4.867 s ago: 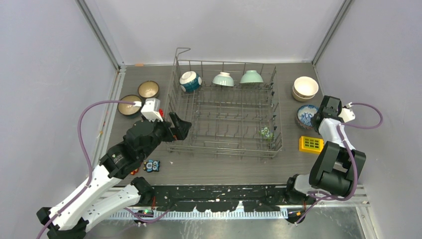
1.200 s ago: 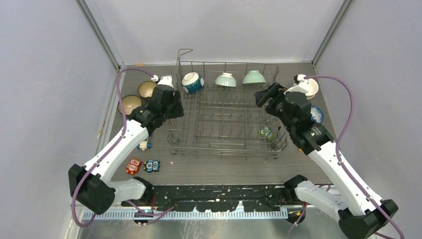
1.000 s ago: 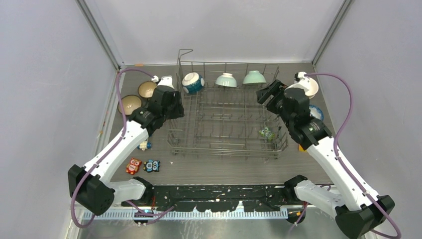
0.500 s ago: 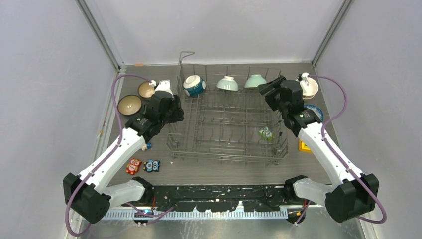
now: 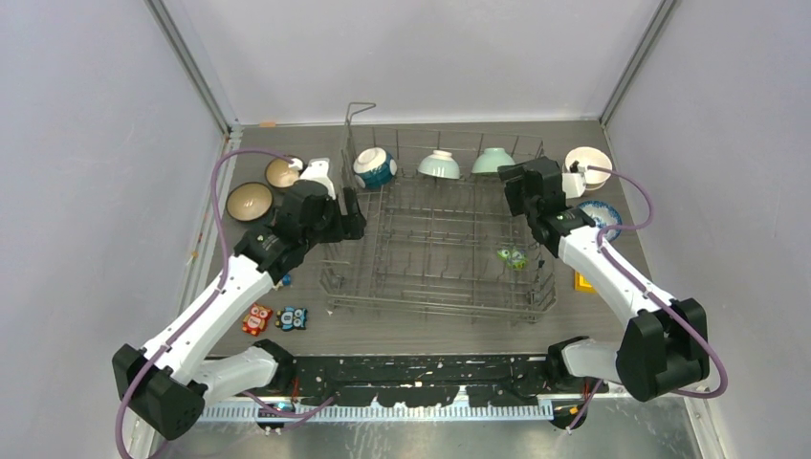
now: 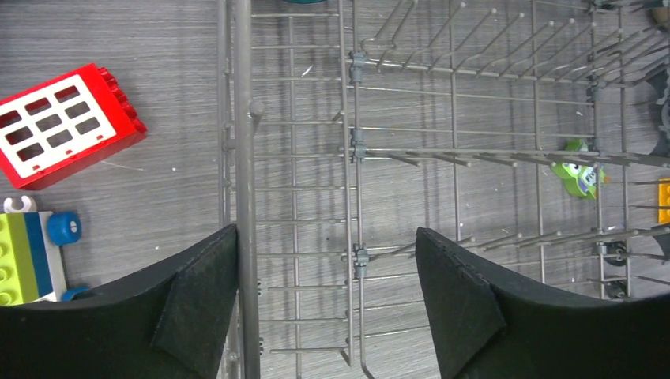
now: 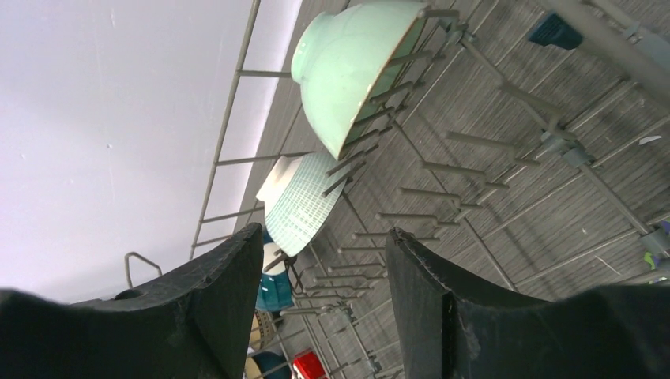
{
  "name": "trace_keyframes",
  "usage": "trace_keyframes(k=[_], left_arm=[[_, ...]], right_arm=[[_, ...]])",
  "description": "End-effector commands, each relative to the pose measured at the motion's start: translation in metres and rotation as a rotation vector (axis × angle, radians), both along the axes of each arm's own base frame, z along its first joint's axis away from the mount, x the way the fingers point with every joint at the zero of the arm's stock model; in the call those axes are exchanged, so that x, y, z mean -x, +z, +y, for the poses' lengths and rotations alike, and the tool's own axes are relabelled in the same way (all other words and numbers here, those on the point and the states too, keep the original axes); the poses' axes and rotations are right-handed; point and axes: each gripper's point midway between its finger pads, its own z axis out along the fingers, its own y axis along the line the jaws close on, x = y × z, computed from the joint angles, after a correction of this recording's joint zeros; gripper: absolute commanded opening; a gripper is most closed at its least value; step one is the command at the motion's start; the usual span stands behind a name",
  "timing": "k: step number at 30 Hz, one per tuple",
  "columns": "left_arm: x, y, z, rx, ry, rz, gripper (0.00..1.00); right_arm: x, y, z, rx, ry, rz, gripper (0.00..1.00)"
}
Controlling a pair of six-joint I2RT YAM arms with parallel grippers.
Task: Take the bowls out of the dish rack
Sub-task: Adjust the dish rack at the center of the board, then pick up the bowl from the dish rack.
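The top view looks down on the whole table (image 5: 430, 335) from behind; both wrist views hug the dish rack (image 6: 351, 142) (shared by all three), left straight down, right tilted along it.

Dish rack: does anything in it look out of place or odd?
Yes. A small green toy lies inside the dish rack, near its right side. It is no dish and looks stray among the wires.

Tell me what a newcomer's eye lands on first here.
The big grey wire dish rack fills the middle of the table, with three bowls propped along its far row: teal bowl, checked bowl, mint bowl. The left fingers hang open over its left rail; the right fingers, open, face the mint bowl at the far right corner.
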Motion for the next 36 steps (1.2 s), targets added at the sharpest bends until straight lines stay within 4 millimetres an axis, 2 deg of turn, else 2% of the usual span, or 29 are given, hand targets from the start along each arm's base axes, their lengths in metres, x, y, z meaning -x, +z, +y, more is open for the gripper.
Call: trace_keyframes(k=[1, 7, 14, 22, 28, 36], left_arm=[[0.000, 0.035, -0.011, 0.076, -0.037, -0.082, 0.82], [0.004, 0.049, -0.004, 0.087, -0.014, -0.113, 0.99], [0.014, 0.060, 0.009, 0.077, 0.012, -0.138, 1.00], [0.023, 0.067, 0.018, 0.092, 0.031, -0.167, 1.00], [0.026, 0.069, 0.024, 0.095, 0.050, -0.182, 1.00], [0.027, 0.066, 0.027, 0.088, 0.055, -0.181, 1.00]], right_arm=[[-0.004, 0.013, -0.018, -0.005, -0.112, -0.059, 0.63], [-0.015, 0.008, -0.019, -0.010, -0.144, -0.047, 0.61], [-0.031, 0.002, -0.017, -0.023, -0.166, -0.042, 0.57], [-0.047, -0.008, -0.023, -0.066, -0.202, -0.063, 0.54], [-0.060, -0.016, -0.021, -0.108, -0.194, -0.095, 0.52], [-0.068, -0.032, -0.018, -0.123, -0.184, -0.080, 0.52]])
